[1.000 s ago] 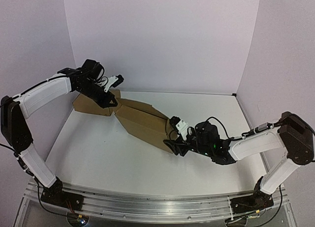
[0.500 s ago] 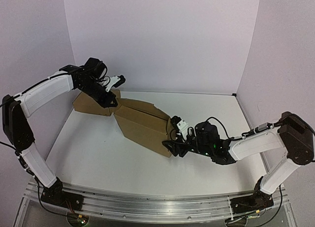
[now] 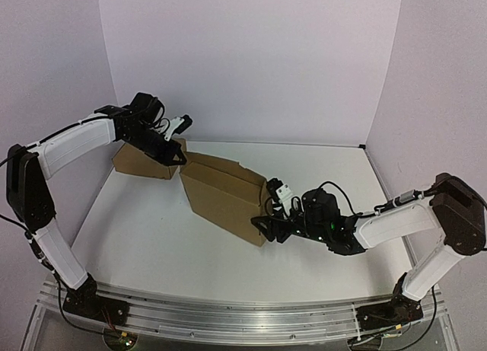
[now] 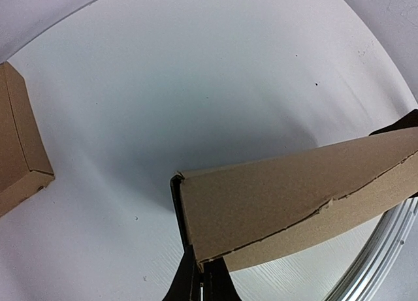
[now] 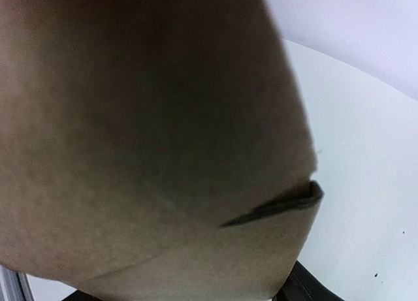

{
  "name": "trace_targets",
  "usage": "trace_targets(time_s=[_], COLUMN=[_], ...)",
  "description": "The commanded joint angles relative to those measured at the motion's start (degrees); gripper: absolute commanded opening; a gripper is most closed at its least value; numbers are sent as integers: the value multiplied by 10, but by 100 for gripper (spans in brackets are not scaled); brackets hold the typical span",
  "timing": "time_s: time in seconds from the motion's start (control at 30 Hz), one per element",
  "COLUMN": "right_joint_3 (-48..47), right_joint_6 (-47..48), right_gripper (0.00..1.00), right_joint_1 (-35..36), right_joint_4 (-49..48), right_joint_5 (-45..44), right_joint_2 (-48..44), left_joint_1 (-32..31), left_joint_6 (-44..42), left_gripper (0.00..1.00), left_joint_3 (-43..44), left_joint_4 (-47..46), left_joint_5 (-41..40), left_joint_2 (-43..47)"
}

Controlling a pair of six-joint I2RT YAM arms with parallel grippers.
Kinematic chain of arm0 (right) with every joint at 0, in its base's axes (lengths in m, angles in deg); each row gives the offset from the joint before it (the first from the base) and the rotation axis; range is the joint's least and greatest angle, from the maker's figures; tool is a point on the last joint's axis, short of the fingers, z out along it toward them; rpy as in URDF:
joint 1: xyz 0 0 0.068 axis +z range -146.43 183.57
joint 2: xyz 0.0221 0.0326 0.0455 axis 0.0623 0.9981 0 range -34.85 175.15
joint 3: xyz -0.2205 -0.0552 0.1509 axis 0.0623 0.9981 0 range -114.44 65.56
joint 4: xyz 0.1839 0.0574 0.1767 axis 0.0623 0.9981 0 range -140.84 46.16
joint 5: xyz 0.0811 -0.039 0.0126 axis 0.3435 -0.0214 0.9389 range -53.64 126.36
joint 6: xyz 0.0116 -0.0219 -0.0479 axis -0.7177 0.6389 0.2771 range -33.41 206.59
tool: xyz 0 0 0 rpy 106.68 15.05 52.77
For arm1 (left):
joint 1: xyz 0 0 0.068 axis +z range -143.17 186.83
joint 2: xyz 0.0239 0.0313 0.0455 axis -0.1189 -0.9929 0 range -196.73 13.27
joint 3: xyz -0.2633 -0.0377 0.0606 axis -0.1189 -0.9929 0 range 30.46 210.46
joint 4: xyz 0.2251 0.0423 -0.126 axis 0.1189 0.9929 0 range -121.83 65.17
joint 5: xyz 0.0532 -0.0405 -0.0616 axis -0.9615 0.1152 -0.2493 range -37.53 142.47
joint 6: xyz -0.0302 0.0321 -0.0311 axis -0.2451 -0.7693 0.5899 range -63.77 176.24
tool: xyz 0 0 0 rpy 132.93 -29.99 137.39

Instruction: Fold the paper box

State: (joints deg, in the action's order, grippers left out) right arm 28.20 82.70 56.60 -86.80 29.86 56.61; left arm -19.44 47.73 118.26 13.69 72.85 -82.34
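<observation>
White tabletop (image 3: 152, 237). Paper box (image 3: 224, 195) spans lengthwise between my grippers: left gripper (image 3: 178, 155) clamped on its corner, right gripper (image 3: 268, 223) spread wide against opposite end (I can't tell grip).

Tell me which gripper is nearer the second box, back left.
Left. The left gripper pinches the paper box at its corner, right beside the second box; the right gripper is at the opposite end.
</observation>
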Motion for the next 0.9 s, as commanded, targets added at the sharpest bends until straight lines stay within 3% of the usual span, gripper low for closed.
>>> trace_targets(time_s=[0.0, 0.17, 0.5, 0.87], right_joint_3=[3, 0, 10, 6], right_joint_6=[-32, -52, -75, -103], right_gripper=[31, 31, 31, 29], right_joint_1=[-9, -13, -25, -25], right_joint_4=[25, 25, 17, 12], right_joint_5=[-29, -17, 16, 15], right_joint_2=[-6, 0, 10, 22], left_joint_1=[-32, -47, -48, -45], left_joint_6=[-22, -31, -57, -87], left_gripper=[0, 0, 0, 0], left_joint_3=[-53, -121, -143, -105], left_joint_4=[57, -1, -37, -47], left_joint_5=[91, 102, 87, 80], left_joint_2=[-21, -12, -16, -47])
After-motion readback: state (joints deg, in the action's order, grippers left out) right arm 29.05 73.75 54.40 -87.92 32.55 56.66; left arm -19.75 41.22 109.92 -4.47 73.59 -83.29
